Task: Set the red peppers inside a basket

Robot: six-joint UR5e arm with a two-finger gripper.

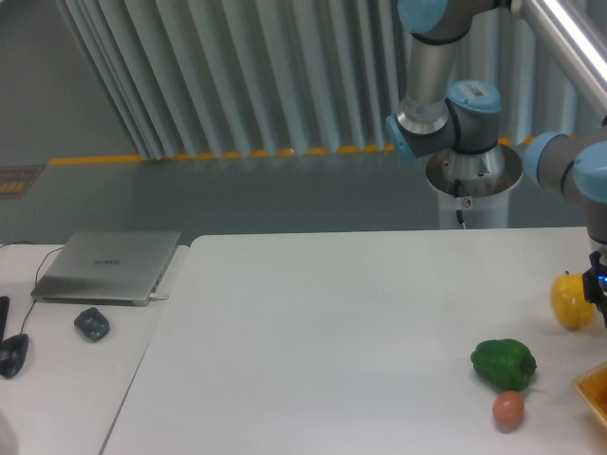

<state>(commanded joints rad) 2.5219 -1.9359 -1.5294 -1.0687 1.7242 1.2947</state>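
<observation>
**Basket corner at the desk's right edge, red pepper not in sight**

Only a corner of the orange-yellow basket point(596, 391) shows, at the lower right edge of the white desk point(332, 332), with a lighter yellow rim; the red pepper cannot be made out anywhere in view, and the basket's inside is almost wholly cut off by the frame; just left of the basket lies a small orange-pink egg-shaped thing point(508, 409), and just above that, close to touching it, a green pepper point(503, 362); further up along the right edge sits a yellow pepper point(571, 300); a dark part of the robot's wrist point(597, 284) shows just beside the yellow pepper, at the frame's very edge; the fingers are out of view, so their state cannot be told; the robot arm point(446, 85) rises from a round base point(471, 175) behind the desk; far to the left, on a lower side desk point(66, 379), lie a closed grey laptop point(109, 265) and a dark mouse point(92, 324).
</observation>
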